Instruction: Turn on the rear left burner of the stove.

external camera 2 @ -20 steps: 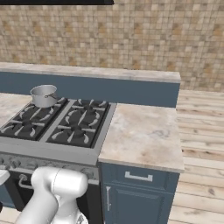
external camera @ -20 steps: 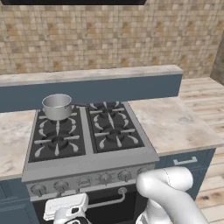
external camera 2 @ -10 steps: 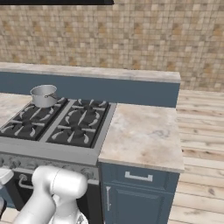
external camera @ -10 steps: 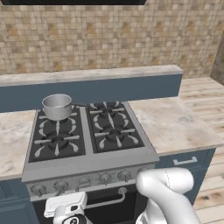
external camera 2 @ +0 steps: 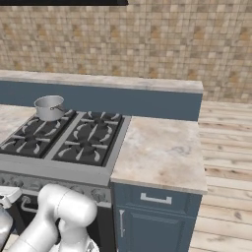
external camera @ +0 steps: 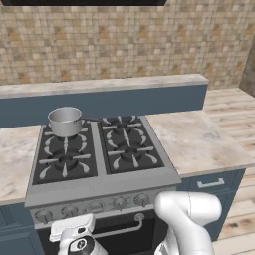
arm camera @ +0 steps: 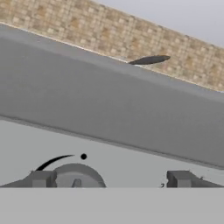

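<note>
The stove [external camera: 99,187] has a black four-burner cooktop and a front row of round silver knobs [external camera: 94,207]. Its rear left burner [external camera: 63,139] lies at the far-left corner, mostly covered by a steel pot [external camera: 64,121]. My gripper [arm camera: 111,179] is low in front of the knob panel, near its left end, and the white hand [external camera: 73,228] shows below the knobs. In the hand view the fingertips [arm camera: 41,178] stand wide apart and open. A round knob [arm camera: 76,175] sits just inside the left tip, with a black arc and a dot above it.
The bar handle [external camera: 117,231] of the oven door runs just right of my hand. Marble counters [external camera: 199,142] flank the stove, with a raised blue ledge [external camera: 109,97] behind. A blue cabinet [external camera 2: 152,216] stands to the right, with wooden floor [external camera 2: 226,147] beyond it.
My hand has risen a little towards the knob row and edged slightly left. The pot and stove have not moved.
</note>
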You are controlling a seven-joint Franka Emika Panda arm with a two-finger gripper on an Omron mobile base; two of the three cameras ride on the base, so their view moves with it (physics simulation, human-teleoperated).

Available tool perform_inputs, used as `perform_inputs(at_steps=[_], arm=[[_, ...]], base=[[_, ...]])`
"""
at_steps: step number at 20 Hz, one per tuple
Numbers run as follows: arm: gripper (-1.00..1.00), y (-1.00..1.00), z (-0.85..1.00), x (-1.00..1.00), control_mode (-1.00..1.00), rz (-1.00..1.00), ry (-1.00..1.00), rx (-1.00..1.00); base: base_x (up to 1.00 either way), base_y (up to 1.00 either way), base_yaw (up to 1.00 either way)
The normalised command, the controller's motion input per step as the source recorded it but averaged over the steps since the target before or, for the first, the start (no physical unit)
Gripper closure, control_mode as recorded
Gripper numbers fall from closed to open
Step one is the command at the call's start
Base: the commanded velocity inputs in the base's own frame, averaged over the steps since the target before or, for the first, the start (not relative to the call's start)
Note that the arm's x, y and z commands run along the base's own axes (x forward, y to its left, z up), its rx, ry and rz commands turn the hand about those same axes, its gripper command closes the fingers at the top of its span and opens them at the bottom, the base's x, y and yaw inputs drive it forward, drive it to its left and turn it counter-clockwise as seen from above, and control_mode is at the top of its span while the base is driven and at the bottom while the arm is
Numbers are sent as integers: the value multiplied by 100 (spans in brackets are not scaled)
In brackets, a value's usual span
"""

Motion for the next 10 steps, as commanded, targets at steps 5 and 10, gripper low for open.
perform_inputs(at_steps=[5, 10], arm=[[-100, 39, -38, 3, -100, 0, 0, 0], [-100, 20, -29, 12, -100, 0, 0, 0]], base=[[0, 0, 0], [0, 0, 0]])
